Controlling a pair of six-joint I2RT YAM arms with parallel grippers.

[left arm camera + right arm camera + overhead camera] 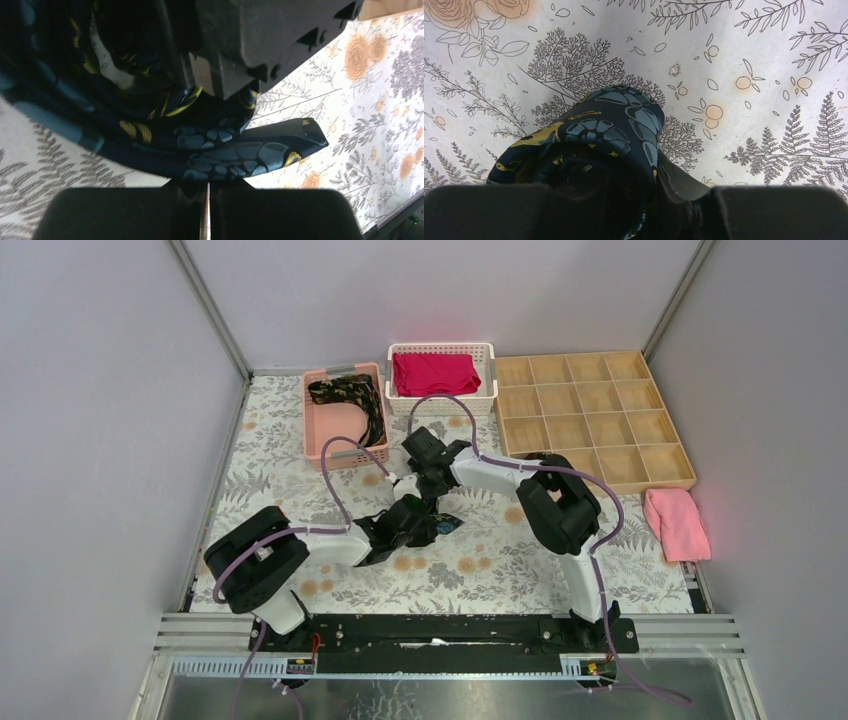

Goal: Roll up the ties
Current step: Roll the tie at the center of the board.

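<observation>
Left gripper first: fingers clenched together with only a sliver of light between them, tips right against the lower edge of the tie. Whether a fold is actually nipped there, I can't quite tell from this close.

Right gripper comes down from above onto the same bundle. The coil sits up between its fingers, but the wrist view is crowded and I can't tell whether they are clamped on it or only astride it.

The tie itself is a loose dark roll, blue-teal petals with gold flecks, lying on the cloth in the middle of the table between the two grippers. Its pointed tail pokes out flat to one side.

Further out, the tablecloth is pale, printed with grey ferns and orange roses. At the back left there's a pink basket holding another tie, black and gold. Beside it a white basket holds a folded red cloth, and next along is a wooden tray split into square compartments. A pink towel lies at the right edge. Plain grey walls close in three sides, and a metal rail carries both arm bases at the near edge.
</observation>
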